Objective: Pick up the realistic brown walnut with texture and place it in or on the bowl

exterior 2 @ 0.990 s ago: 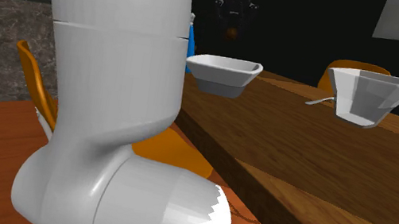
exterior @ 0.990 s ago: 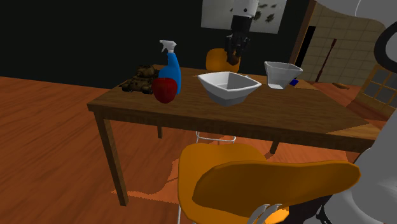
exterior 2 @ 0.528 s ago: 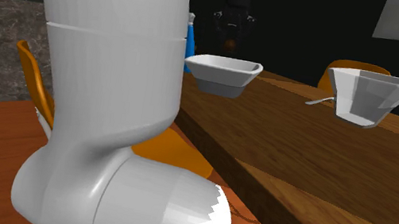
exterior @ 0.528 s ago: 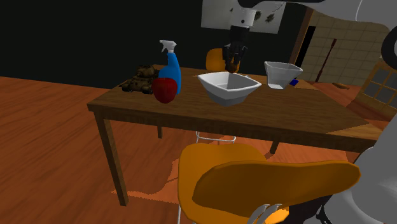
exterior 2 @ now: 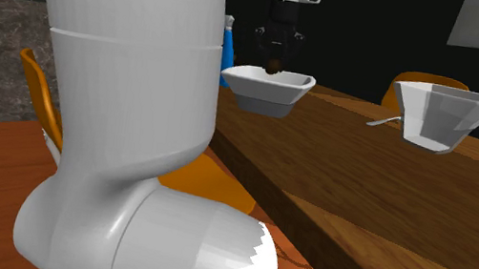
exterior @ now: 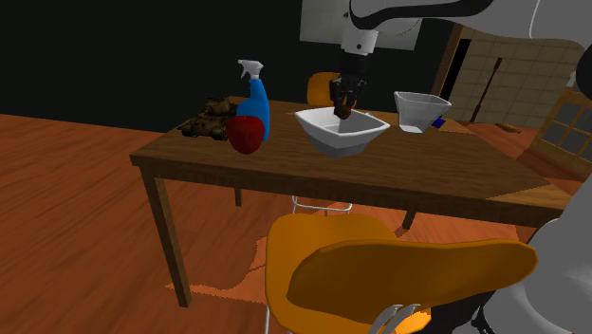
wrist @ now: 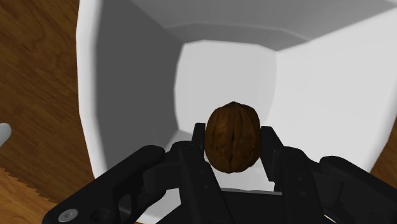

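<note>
Brown, ridged walnut (wrist: 233, 137) pinched between the two black fingers of the gripper (exterior: 343, 106), which hangs from the white arm in the upper centre of the shoulder view. Seen along the gripper, the nut lies directly over the pale interior of the white, square-sided bowl (wrist: 127, 89); the fingers clasp it on both flanks, and it appears not to rest on the bowl's floor. In the shoulder view the fingertips reach to about the level of the bowl's rim. In the second exterior view the nut shows as a dark spot just above that rim, at the upper middle of the frame. The bowl stands on the wooden tabletop (exterior: 408, 176), between a blue spray bottle (exterior: 254, 100) toward the frame's left and a white angular cup (exterior: 421, 110) toward its right.

Stage of task, as judged: pick-up and carry are complete, the nut being aloft and centred over its target. Remaining: the release, perhaps after a slight further descent, so that the nut settles inside rather than bouncing out.
</note>
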You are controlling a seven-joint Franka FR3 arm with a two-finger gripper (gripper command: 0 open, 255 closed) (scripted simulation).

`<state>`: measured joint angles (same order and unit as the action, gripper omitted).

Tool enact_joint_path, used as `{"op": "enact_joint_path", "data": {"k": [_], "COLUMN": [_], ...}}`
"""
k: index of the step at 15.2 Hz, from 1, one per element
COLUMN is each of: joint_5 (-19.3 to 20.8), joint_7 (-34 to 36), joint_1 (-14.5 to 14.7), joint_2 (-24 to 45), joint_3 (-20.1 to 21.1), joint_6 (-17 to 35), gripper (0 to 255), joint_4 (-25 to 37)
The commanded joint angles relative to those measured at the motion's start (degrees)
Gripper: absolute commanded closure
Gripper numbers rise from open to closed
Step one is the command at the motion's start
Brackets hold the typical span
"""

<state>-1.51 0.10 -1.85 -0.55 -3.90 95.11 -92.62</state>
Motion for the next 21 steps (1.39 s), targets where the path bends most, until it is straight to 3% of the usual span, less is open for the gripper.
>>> {"op": "enact_joint_path", "data": {"k": [1, 5, 6, 11, 15, 21], "joint_5": [0.00, 0.00, 0.00, 0.00, -0.14, -0.14], "joint_7": [-0.03, -0.03, -0.03, -0.03, -0.09, -0.09], "joint_1": [-0.01, -0.01, -0.01, -0.01, -0.15, -0.15], "joint_2": [-0.07, -0.07, -0.07, -0.07, 1.81, 1.81], "joint_3": [-0.01, -0.01, -0.01, -0.01, -0.15, -0.15], "joint_6": [0.15, 0.15, 0.15, 0.15, -7.77, -7.77], "gripper": [255, 255, 0, 0, 0, 0], "joint_4": [-0.20, -0.20, -0.20, -0.20, 9.60, 9.60]}}
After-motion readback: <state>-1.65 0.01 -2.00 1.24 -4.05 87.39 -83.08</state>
